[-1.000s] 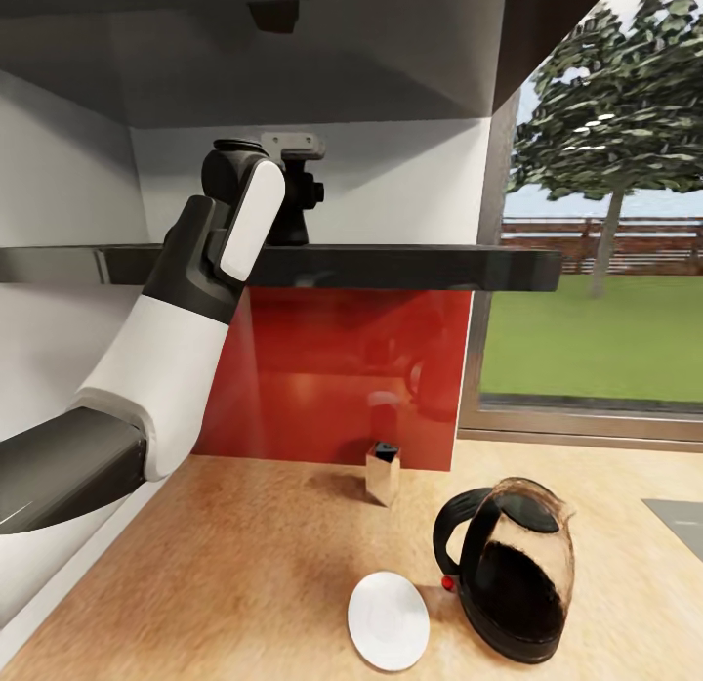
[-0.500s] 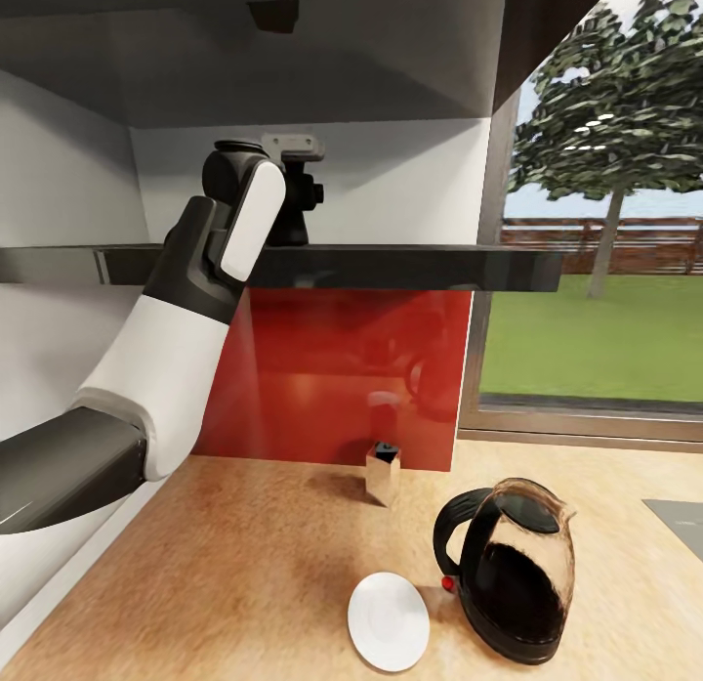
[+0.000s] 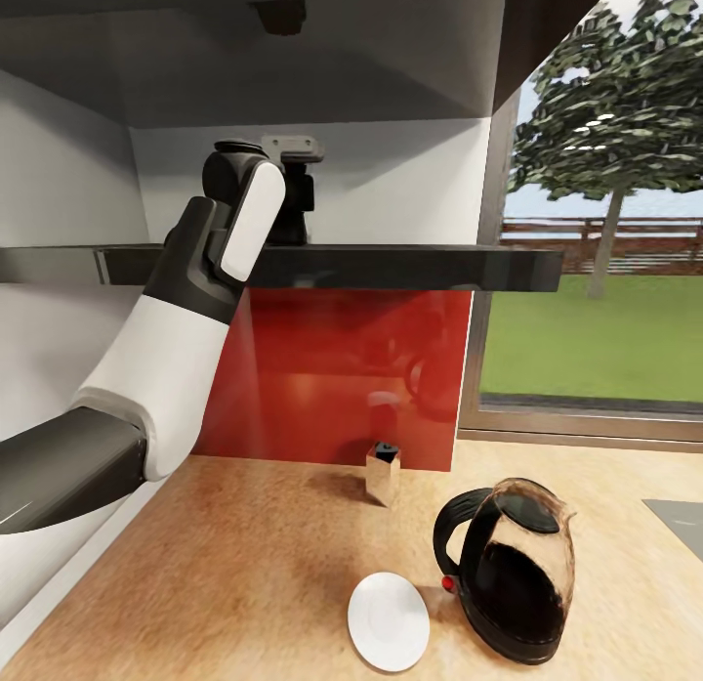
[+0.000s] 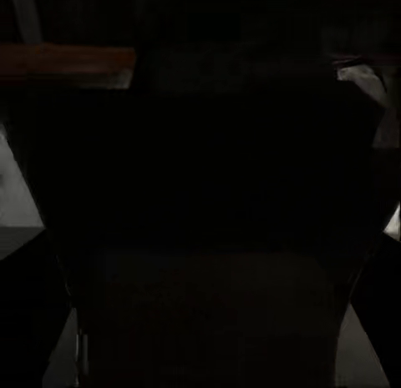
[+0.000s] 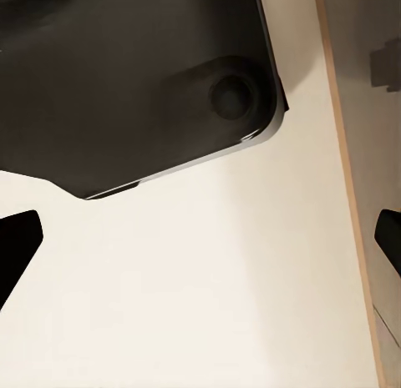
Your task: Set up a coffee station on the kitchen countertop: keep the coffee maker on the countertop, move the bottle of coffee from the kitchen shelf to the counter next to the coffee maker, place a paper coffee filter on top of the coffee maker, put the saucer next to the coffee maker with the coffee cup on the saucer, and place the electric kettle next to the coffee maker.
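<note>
Left gripper (image 3: 298,188) reaches over the shelf (image 3: 391,268), grip unclear; kettle (image 3: 513,569) upright, handle facing left; only the gripper has visibly moved, slightly.

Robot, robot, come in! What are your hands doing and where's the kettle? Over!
Left gripper up on shelf, grip hidden. Right gripper open. Electric kettle on countertop, saucer beside.

Your left arm (image 3: 186,339) is white with dark grey joints, reaching to a glossy black shelf (image 3: 391,268). Below it sits a glossy red backsplash (image 3: 361,378) over the light-wood kitchen countertop (image 3: 225,574). The saucer (image 3: 389,620) is plain white; the electric kettle (image 3: 513,574) is clear glass with black handle, base and a red switch.
</note>
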Controlling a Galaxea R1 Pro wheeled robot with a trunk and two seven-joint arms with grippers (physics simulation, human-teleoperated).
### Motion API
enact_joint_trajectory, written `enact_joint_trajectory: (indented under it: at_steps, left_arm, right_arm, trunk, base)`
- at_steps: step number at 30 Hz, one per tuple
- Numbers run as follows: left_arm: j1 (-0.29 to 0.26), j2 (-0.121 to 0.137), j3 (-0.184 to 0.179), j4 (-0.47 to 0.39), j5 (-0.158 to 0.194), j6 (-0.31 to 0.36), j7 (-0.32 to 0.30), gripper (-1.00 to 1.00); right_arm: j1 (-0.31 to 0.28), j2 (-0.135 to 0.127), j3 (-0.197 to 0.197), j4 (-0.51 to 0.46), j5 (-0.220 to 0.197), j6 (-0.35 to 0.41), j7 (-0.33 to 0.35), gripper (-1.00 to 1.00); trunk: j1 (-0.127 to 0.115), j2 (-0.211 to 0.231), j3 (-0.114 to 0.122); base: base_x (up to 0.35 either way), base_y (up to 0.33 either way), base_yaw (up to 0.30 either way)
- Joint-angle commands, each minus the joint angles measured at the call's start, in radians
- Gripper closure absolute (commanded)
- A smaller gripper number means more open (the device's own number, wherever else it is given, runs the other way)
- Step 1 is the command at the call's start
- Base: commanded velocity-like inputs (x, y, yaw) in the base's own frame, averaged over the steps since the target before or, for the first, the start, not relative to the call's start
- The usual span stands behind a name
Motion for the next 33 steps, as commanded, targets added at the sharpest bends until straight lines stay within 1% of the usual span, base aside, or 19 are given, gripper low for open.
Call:
enact_joint_trajectory:
  at_steps: [1,19,33]
  left_arm:
    - [-0.001,0.000,-0.001,0.000,0.008,0.002,0.009,1.00]
    - [-0.001,0.000,-0.001,-0.012,0.008,0.003,0.008,1.00]
    - [-0.001,0.000,-0.001,-0.013,0.008,0.004,0.006,1.00]
  right_arm:
    - [-0.002,0.000,0.000,0.002,0.002,-0.005,0.001,-1.00]
    - [-0.002,0.000,0.000,0.002,0.002,-0.005,0.001,-1.00]
    - [-0.002,0.000,0.000,0.002,0.002,-0.005,0.001,-1.00]
  trunk:
    - [0.000,-0.001,-0.002]
    - [0.000,-0.001,-0.002]
    - [-0.053,0.097,0.042]
  base:
    - [0.000,0.000,0.000]
    - [0.000,0.000,0.000]
    - [0.000,0.000,0.000]
